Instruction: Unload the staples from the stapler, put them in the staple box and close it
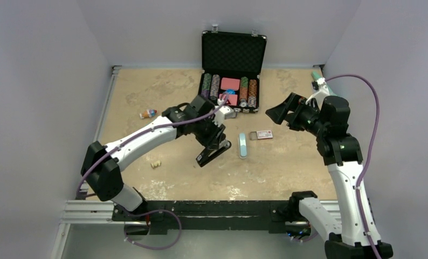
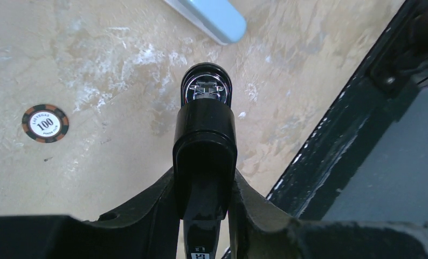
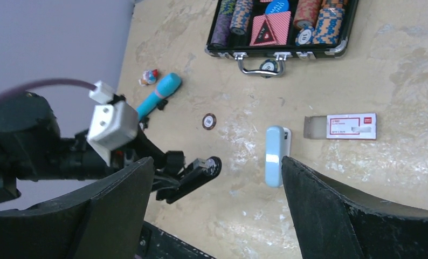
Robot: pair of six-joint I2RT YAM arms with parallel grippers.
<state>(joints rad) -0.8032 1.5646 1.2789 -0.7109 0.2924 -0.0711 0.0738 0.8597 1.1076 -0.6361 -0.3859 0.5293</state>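
Black stapler (image 2: 204, 135) sits clamped in our left pincer (image 2: 204, 183), above the worktop (image 2: 120, 70); our right pincer (image 1: 275, 114) gapes empty. Staples, unseen, presumably lie inside its magazine: a light, brittle, slippery strip, so we'd pinch its long sides gently.

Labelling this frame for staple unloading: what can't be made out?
- Whether staples are loaded: black stapler shows only its outside in the left wrist view; too small from above.
- Small box print: too small, right wrist view.
- Light blue stapler: cut by left wrist view's top edge.
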